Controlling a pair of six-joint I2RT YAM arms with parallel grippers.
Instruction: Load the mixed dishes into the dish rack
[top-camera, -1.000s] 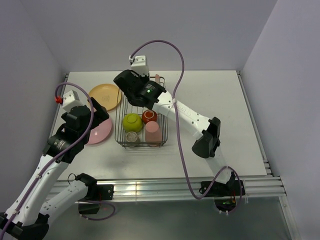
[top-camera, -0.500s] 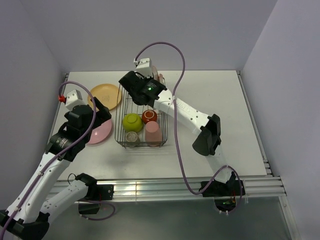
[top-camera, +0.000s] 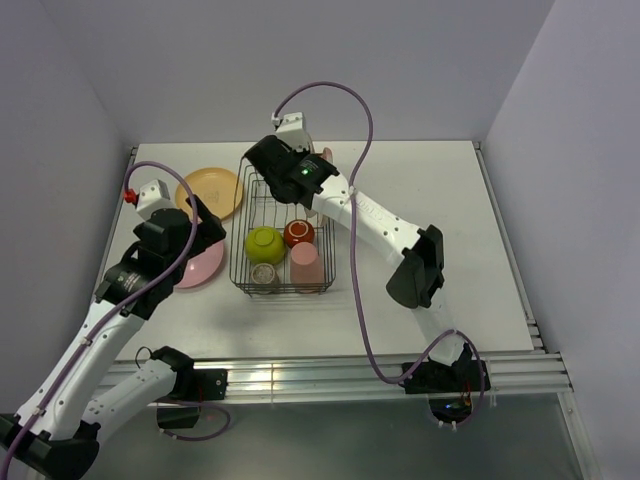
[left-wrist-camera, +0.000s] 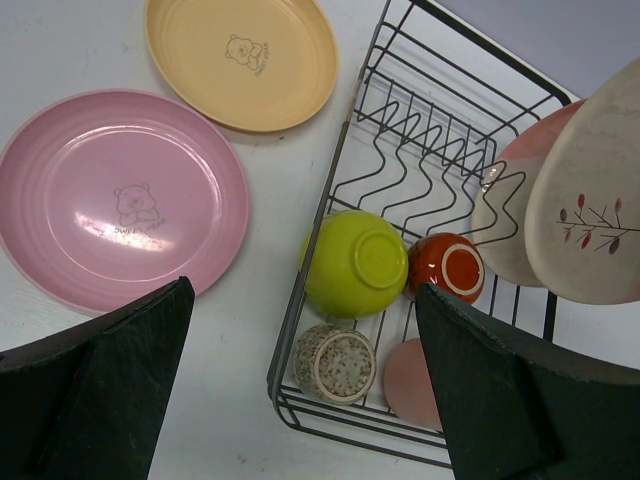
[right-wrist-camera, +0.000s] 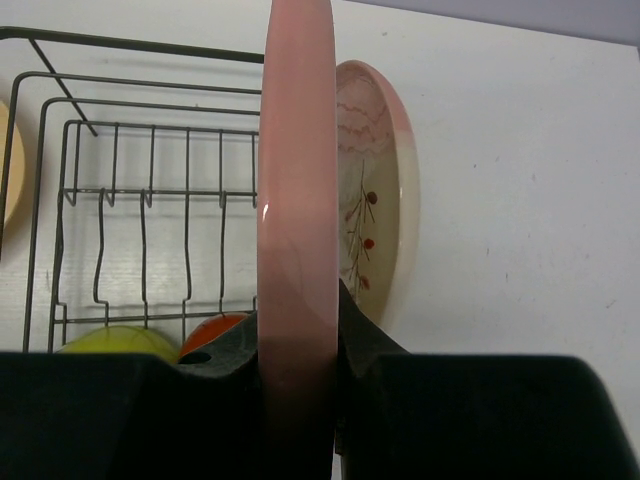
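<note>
Narrowly parted, right gripper (right-wrist-camera: 297, 345) clamps pink-and-cream plate (right-wrist-camera: 297, 150); left gripper (left-wrist-camera: 300, 385) gapes wide.

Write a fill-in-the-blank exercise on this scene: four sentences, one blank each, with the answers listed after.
1. The right gripper is shut on a plate held on ____.
2. The larger bowl in the rack is coloured ____.
3. On the table, next to the yellow plate, lies a flat plate coloured ____.
4. The left gripper, wide open, holds ____.

Missing words: edge; green; pink; nothing.
</note>
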